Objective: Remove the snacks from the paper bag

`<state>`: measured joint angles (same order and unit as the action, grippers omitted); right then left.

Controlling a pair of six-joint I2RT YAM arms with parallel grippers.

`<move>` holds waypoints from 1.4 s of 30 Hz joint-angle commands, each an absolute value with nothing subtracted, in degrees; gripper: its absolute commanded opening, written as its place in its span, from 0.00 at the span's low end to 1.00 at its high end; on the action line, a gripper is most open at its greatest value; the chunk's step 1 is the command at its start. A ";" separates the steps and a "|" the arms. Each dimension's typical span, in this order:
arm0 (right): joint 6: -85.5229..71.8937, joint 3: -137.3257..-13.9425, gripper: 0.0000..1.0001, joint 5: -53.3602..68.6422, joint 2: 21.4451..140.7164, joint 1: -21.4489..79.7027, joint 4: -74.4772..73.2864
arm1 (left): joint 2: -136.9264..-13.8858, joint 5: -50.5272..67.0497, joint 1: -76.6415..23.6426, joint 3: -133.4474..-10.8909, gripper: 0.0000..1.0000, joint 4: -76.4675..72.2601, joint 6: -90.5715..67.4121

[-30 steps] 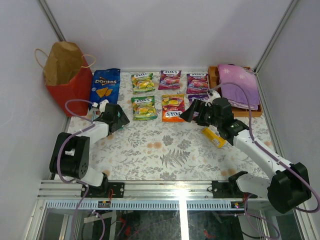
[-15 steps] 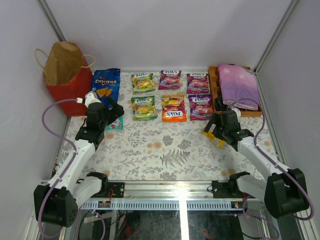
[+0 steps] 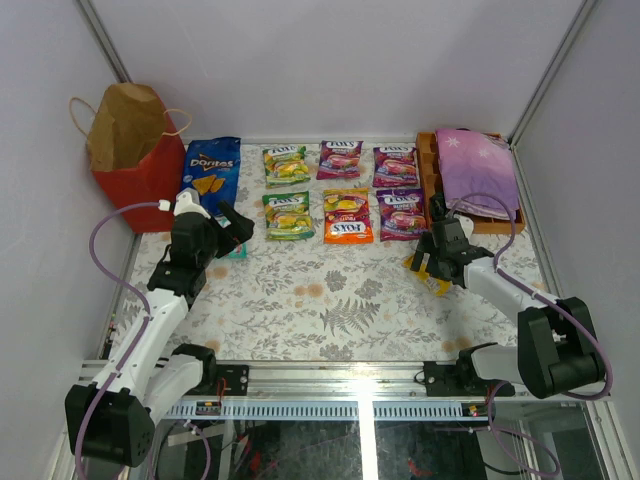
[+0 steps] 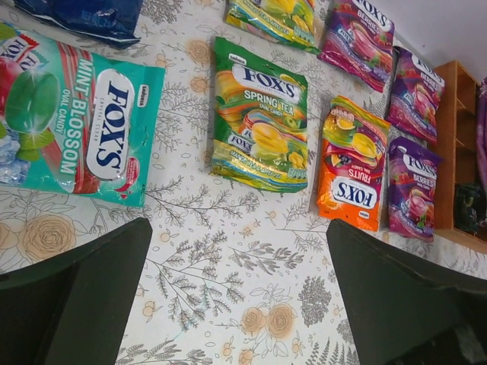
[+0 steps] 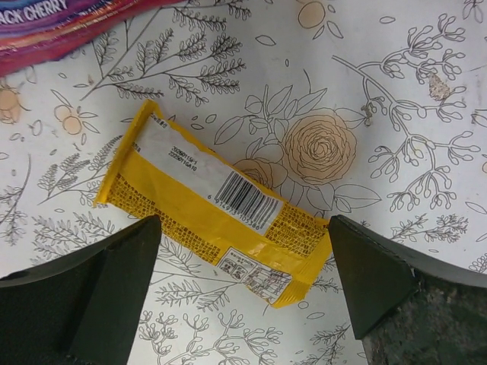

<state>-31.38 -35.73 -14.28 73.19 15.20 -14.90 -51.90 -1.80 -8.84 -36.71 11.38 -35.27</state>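
The yellow bar [image 5: 205, 198], lying well apart from the red paper bag [image 3: 135, 150], is best pinched across its short width by the open, empty right gripper [image 3: 438, 260]; left gripper [image 4: 237, 228] likewise open.

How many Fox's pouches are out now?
7: three in the back row, three in front, one teal pouch by the left pincer. The paper bag may hide more.

Left tool [image 4: 237, 236] and right tool [image 5: 243, 224] gape.

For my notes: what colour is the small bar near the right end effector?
The bar is yellow with a white barcode panel; see right wrist view.
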 commanded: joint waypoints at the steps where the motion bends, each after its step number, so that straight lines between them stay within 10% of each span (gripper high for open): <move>1: -29.74 -37.35 1.00 -14.42 75.12 15.01 -13.98 | -51.88 0.92 -8.35 -36.47 1.00 10.27 -34.20; 18: -33.37 -32.97 0.63 -7.17 75.63 15.27 -9.87 | -49.64 2.94 -8.37 -37.75 1.00 11.71 -34.34; 30: -45.94 -39.83 0.62 -12.07 87.93 44.72 -4.54 | -46.88 6.01 -8.35 -41.24 1.00 15.88 -34.37; 42: -37.89 -77.09 0.66 -10.44 117.25 58.80 -9.99 | -43.88 10.37 -8.39 -47.70 1.00 24.66 -32.25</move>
<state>-42.96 -69.58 -12.51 111.66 58.41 -4.54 -44.95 8.82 -8.84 -45.52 21.17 -34.37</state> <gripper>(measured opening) 0.648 0.997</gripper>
